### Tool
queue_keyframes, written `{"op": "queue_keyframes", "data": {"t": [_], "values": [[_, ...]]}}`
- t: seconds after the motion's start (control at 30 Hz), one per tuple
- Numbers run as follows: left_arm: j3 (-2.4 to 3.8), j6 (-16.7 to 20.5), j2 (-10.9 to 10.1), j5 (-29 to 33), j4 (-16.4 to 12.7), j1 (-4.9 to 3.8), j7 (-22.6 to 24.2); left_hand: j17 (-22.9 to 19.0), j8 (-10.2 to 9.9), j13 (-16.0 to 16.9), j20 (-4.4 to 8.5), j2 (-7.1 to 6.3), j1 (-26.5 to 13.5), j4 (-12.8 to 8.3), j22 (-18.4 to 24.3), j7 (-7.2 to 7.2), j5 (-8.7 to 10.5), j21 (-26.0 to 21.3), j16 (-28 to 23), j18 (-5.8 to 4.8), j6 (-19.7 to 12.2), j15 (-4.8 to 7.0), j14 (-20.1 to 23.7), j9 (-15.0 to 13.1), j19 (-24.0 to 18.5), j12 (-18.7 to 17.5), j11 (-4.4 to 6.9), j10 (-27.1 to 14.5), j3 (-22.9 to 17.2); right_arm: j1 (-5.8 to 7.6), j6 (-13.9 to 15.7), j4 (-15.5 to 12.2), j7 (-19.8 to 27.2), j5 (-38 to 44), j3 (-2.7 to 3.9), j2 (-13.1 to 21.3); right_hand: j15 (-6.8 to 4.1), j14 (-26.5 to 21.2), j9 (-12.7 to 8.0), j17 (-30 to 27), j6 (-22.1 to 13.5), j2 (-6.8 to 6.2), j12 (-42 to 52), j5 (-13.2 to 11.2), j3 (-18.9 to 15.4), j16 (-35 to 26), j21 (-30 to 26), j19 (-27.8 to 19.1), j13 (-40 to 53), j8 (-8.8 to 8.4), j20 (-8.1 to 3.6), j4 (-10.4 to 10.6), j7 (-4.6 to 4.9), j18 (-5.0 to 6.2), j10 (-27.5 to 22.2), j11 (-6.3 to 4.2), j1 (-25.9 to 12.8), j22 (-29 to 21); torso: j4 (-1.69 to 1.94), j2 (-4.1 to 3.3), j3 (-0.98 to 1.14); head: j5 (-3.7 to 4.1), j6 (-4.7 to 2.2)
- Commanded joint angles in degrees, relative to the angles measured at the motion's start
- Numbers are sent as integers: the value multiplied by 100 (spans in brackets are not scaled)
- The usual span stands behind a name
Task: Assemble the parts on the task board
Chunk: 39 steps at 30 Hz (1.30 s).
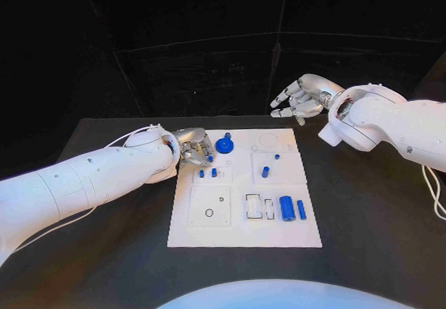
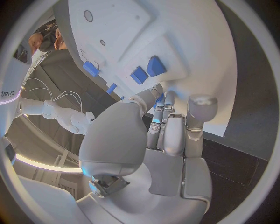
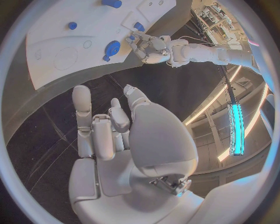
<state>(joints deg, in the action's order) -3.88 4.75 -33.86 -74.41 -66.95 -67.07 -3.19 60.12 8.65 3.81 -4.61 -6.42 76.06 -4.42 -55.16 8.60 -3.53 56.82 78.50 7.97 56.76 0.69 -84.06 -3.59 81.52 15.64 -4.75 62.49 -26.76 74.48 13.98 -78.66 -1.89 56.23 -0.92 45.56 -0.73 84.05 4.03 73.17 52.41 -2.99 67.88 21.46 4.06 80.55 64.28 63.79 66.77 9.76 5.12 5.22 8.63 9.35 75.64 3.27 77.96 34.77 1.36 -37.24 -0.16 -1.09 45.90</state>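
I see the task board [image 1: 243, 230] flat mid-table, long side running away from the robot. Left hand [image 1: 194, 147] sits over the board's far-left corner, fingers curled down at the small blue pegs [image 1: 208, 173] there; in the left wrist view its fingertips [image 2: 158, 100] seem to pinch a small blue piece, but I can't tell for sure that it's gripped. The round blue knob part [image 1: 224, 147] sits just beside that hand, toward the board's middle. Right hand [image 1: 301, 97] hangs past the board's far-right corner, off the board, fingers apart and loosely bent, holding nothing. On the board's right half: two small blue pegs [image 1: 266, 171] mid-way, and two larger blue cylinders [image 1: 293, 209] lying side by side nearer the robot, next to a rectangular slot [image 1: 253, 206].
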Motion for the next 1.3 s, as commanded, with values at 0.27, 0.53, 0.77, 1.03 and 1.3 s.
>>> {"op": "queue_keyframes", "data": {"t": [0.27, 0.53, 0.77, 1.03, 1.3], "values": [[4, -74, 6, 108, 5, -9, -37, -61, -104, -3, -54, -81, -62, -2, 17, 11, 28, -26, -51, -60, -140, -42, -29, -3, -22, -92, -13, -104, 5, 11, -10, 12, 52, 11, 4, 1, -28, 249, -9, -16, -30, 29, -26, 36, 30, -33, -41, -20, -20, 24, 4, 24, -5, 36, -54, 11, 37, -25, -3, -1, -2, 1, 3], [5, 41, -42, 208, 16, -9, -41, -95, -228, -2, -68, -114, -73, -13, 34, 33, 29, -58, -59, -52, -331, -51, -20, -2, -38, -166, -23, -172, 10, 11, -25, 53, 3, 29, 4, -2, -29, 218, -10, -131, -50, 23, -654, 45, 69, -113, -128, -96, -650, 30, 4, 40, -6, 61, -476, 8, 61, -179, 3, 2, -4, 10, -4], [11, 249, -164, 727, 25, -12, 112, -341, -265, -25, -123, -125, -72, -23, 489, 99, 30, -542, -178, 33, -374, -127, 62, -19, -199, -401, -130, -572, 57, 8, 120, 117, 90, 491, 3, -26, -45, 104, 1, -590, 87, -84, -2854, -21, 471, -469, -391, -270, -2673, 119, -19, 7, -2, 121, -1688, 2, 358, -585, 22, 14, 2, 4, -33], [143, 683, -454, 1547, -68, -28, 473, -460, -247, -9, -162, -49, 9, -61, 660, 133, 25, -734, -236, 68, -321, -163, 94, -31, -246, -440, -172, -692, 65, -66, -141, 131, -17, 1808, -7, -42, -33, 152, -16, -760, 559, -303, -4405, -478, 1205, -612, -280, -112, -4299, 196, -27, -77, -36, 91, -1376, -4, 551, -395, -8, 13, -4, 15, -121], [184, 1345, -785, 2902, -336, -39, 1467, -1024, -73, 24, -167, -33, -67, -25, 1233, 156, 27, -1361, -508, 185, 16, -151, 301, -63, -487, -184, -144, -303, 104, -235, -269, -20, -213, 2944, -27, 13, -46, 162, -14, -739, 814, -416, -5026, -499, 1431, -603, -209, -78, -4872, 196, -27, -187, -90, 68, -1158, 8, 549, -292, 0, 12, -1, 89, -204]]}}
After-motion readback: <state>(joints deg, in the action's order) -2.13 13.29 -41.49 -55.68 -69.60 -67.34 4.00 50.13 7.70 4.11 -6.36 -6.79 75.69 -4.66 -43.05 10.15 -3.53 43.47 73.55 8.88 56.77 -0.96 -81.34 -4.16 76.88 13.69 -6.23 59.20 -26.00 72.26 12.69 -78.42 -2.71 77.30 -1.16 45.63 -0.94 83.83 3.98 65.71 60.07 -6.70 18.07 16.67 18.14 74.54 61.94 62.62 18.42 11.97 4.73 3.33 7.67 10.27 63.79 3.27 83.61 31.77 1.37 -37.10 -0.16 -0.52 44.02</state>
